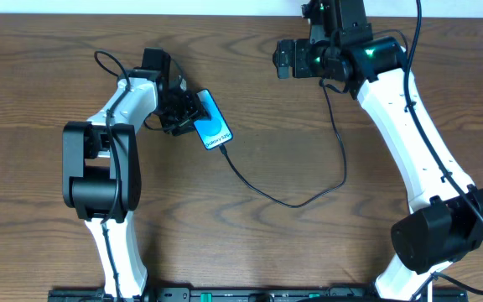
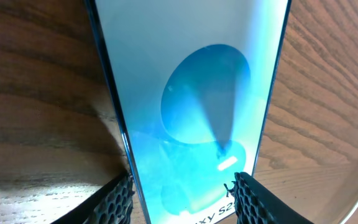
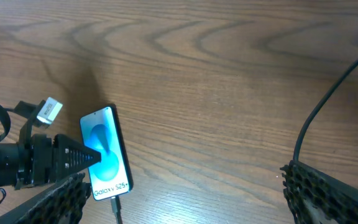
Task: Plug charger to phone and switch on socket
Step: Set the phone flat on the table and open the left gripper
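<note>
surface: brown wood-grain table (image 1: 250, 243), with a pale strip along the far edge in the overhead view.
phone (image 1: 212, 127): flat on the table, left of centre. Screen up, lit blue-cyan. Lies at a slant, "Galaxy" end toward the near side and the table middle.
charger (image 1: 288, 203): thin black cable. Tip sits at the phone's Galaxy end and touches it; cannot tell whether fully seated. Sags in a loop across mid-table, then climbs toward the right arm. Far end hidden under that arm.
left arm (image 1: 99, 168): black base joint at left, white link angled up and right, wrist turned toward the phone.
left gripper (image 2: 182, 186): down at table level, over the phone's left edge. Black ribbed fingers (image 2: 120, 199) sit over that edge about midway along, open at a medium spread.
white tag (image 3: 48, 110): small label on the left arm's wiring, just beside the wrist, seen from the right wrist camera.
right arm (image 1: 418, 143): base at the near right, white links stretched up toward the far edge, wrist bent leftward, green lights lit.
right gripper (image 1: 282, 59): jaws spread wide, nothing between them. Hangs over bare wood at the far side, well apart from the phone. Black cable passes close by one finger in its own camera view.
</note>
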{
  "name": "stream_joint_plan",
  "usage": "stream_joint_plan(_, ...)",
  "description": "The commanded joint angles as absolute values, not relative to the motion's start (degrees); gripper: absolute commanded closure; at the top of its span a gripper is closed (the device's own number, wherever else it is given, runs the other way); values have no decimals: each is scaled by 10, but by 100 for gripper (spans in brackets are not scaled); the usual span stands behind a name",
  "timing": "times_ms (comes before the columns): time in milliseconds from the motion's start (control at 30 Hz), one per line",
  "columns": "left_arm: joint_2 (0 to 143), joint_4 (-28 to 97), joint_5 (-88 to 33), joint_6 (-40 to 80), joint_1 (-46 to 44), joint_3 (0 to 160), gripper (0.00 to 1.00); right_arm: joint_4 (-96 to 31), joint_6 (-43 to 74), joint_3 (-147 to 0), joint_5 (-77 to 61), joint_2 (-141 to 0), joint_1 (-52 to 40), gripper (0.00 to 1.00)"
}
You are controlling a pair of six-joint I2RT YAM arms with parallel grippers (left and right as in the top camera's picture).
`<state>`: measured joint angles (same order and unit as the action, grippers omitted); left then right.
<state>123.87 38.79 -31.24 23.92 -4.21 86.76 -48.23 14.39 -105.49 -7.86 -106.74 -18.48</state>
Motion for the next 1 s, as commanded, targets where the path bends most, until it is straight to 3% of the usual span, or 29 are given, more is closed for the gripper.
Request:
stream_joint_plan(0, 1254, 401, -258, 232, -38, 857, 46, -482, 141, -1064, -77, -1060, -181, 1)
stream_joint_plan(567, 1252, 398, -259, 223, -38, 877, 46, -482, 141, -1064, -77, -1060, -181, 1)
stream_joint_plan(967, 1138, 402, -232, 204, -21, 890, 45, -482, 141, -1064, -76, -1060, -181, 1)
